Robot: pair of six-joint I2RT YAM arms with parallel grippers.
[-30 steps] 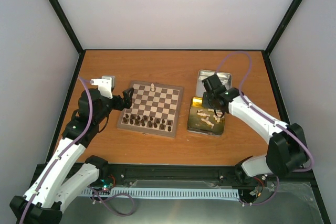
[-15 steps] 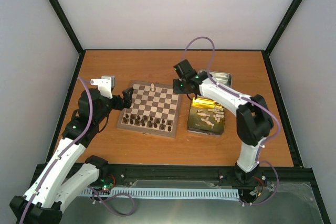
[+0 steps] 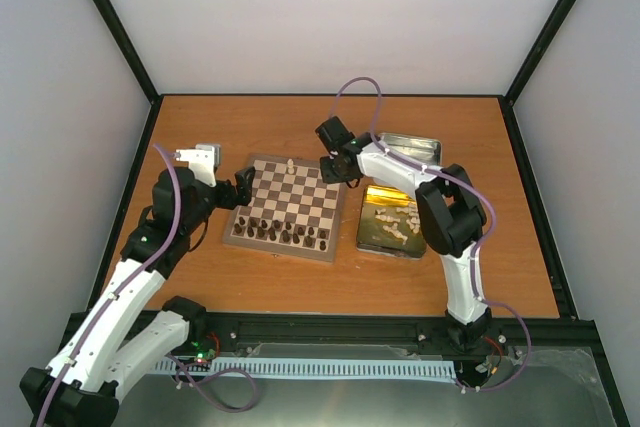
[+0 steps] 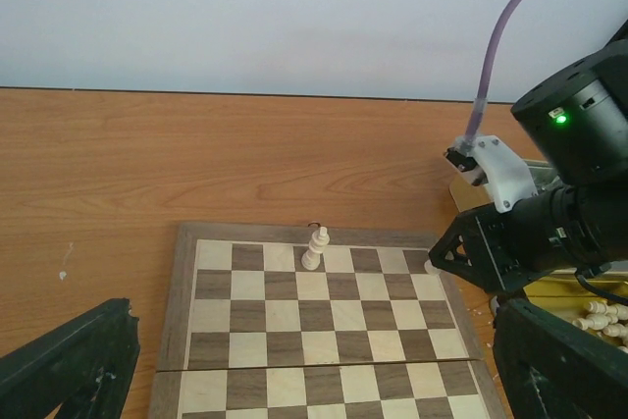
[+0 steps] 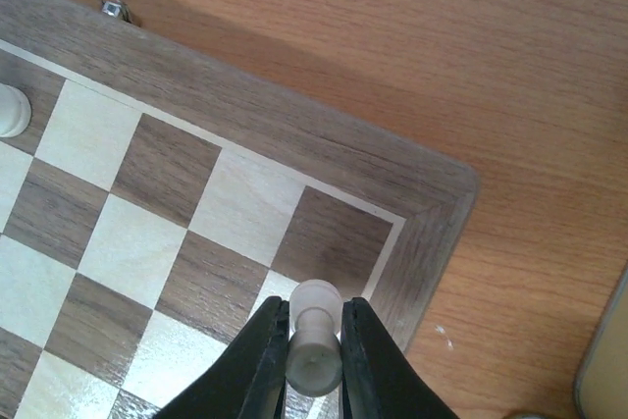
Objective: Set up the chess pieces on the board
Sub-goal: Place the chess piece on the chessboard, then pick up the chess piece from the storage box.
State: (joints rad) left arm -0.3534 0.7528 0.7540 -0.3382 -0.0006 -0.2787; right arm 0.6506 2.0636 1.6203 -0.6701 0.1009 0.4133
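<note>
The board (image 3: 296, 198) lies mid-table with a row of dark pieces (image 3: 285, 234) along its near edge. One cream chess piece (image 3: 291, 164) stands on the far row, also seen in the left wrist view (image 4: 315, 247). My right gripper (image 3: 335, 169) hovers at the board's far right corner. In the right wrist view the right gripper (image 5: 315, 352) is shut on a small cream chess piece (image 5: 315, 340) beside the corner dark square (image 5: 345, 233). My left gripper (image 3: 240, 190) rests at the board's left edge, its fingers (image 4: 69, 365) wide apart and empty.
A gold tin (image 3: 364, 237) holding several loose cream pieces (image 3: 400, 222) sits right of the board. A silver lid (image 3: 412, 146) lies behind it. A small metal clasp (image 5: 113, 5) juts from the board's far edge. Walls enclose the table.
My right arm swung left from over the gold tin to the board's far right corner, carrying a cream piece. The left arm stayed put.
</note>
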